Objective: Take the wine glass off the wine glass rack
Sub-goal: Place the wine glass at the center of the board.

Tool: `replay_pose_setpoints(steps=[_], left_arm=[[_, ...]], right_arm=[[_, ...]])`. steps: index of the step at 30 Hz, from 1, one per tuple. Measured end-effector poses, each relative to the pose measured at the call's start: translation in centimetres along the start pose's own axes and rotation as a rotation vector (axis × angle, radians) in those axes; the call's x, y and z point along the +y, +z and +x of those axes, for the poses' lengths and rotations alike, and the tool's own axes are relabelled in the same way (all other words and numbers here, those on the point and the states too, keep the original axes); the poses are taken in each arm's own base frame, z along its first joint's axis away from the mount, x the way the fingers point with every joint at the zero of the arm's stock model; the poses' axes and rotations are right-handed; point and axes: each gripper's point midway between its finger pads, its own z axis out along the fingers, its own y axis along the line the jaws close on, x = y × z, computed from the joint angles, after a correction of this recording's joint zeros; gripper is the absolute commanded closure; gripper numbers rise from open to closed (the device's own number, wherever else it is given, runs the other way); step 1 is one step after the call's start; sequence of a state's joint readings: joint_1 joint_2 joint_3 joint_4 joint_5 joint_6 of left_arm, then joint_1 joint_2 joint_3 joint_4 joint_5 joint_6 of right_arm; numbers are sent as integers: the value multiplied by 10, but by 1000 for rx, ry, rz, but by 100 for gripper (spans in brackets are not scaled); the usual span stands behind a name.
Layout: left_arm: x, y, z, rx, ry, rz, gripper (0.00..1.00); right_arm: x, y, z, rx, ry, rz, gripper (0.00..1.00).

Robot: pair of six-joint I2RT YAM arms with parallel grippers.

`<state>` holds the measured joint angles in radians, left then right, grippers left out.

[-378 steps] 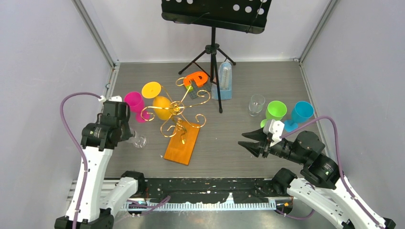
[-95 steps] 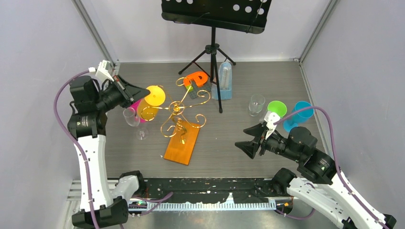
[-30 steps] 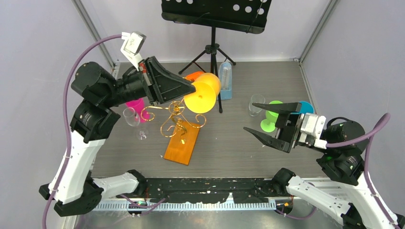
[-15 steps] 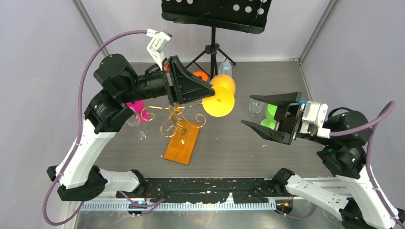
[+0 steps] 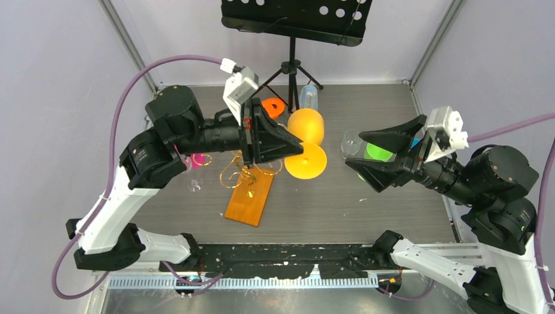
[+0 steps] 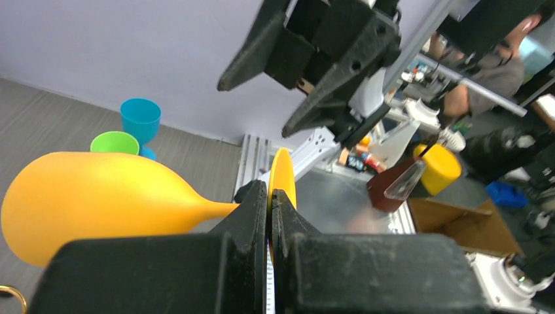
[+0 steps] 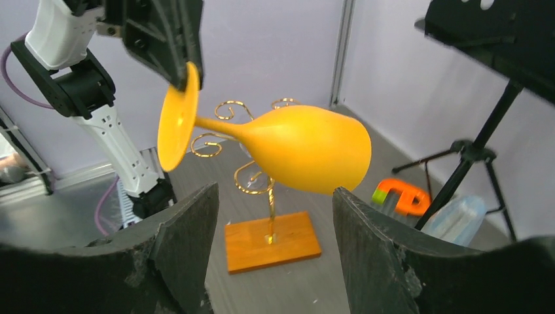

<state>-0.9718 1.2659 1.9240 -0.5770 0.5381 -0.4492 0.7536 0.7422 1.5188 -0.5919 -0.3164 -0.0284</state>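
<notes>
1. The surface (image 5: 327, 209) is grey, wood-look planks, with everything sitting on or hanging over it.
2. A black music stand (image 5: 275, 19) on its tripod sits at the middle of the far edge.
3. The left end effector (image 5: 296, 152) is up in the air over the middle of the surface. It's pinched tight on the rim of the wine glass's round foot.
4. The right end effector (image 5: 362, 152) faces it from the right-edge side. Its jaws are spread wide with nothing in them.
5. The wine glass rack (image 5: 249, 199) is a gold wire tree on an orange base. It stands left of centre, closer to the near edge.
6. The wine glass (image 5: 306, 124) is orange-yellow and tipped on its side in mid-air, with the bowl toward the far edge. It's off the rack and clear of the wire arms, between the two end effectors.
7. A green cup (image 5: 376, 152) is near the right edge, half hidden behind the right fingers.
</notes>
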Motion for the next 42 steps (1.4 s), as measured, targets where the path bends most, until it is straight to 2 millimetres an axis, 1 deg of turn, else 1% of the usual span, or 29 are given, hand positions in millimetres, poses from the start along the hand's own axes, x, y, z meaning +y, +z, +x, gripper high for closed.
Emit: replay_pose_setpoints(steps=[3,6,10,13,17,21,27,34,40,42], left_arm=[[-4,3,14,41,61,-2,100],[-7,5,28,83,127,-13,100],[-8,9,47,144,212,-32,100],[-11,15,61,184,269,-30,100],[-11,24,90,250,365,-50,100],[-8,32,121,322,465,-96,100],[-1,42,156,401,621,-180,100],[3,59,176,441,794,-272,100],[8,75,197,495,925,-340,100],[9,76,200,504,944,-353,100]], right_arm=[[-2,0,8,67,103,36,30],[-3,1,24,139,193,65,30],[-3,-4,45,221,302,109,30],[-1,-8,49,238,362,125,30],[4,-11,51,242,446,136,30],[10,-12,59,261,529,135,30],[23,-9,88,337,665,111,31],[33,-5,129,440,777,102,32],[40,-1,151,492,837,86,33],[42,-1,158,504,853,84,34]])
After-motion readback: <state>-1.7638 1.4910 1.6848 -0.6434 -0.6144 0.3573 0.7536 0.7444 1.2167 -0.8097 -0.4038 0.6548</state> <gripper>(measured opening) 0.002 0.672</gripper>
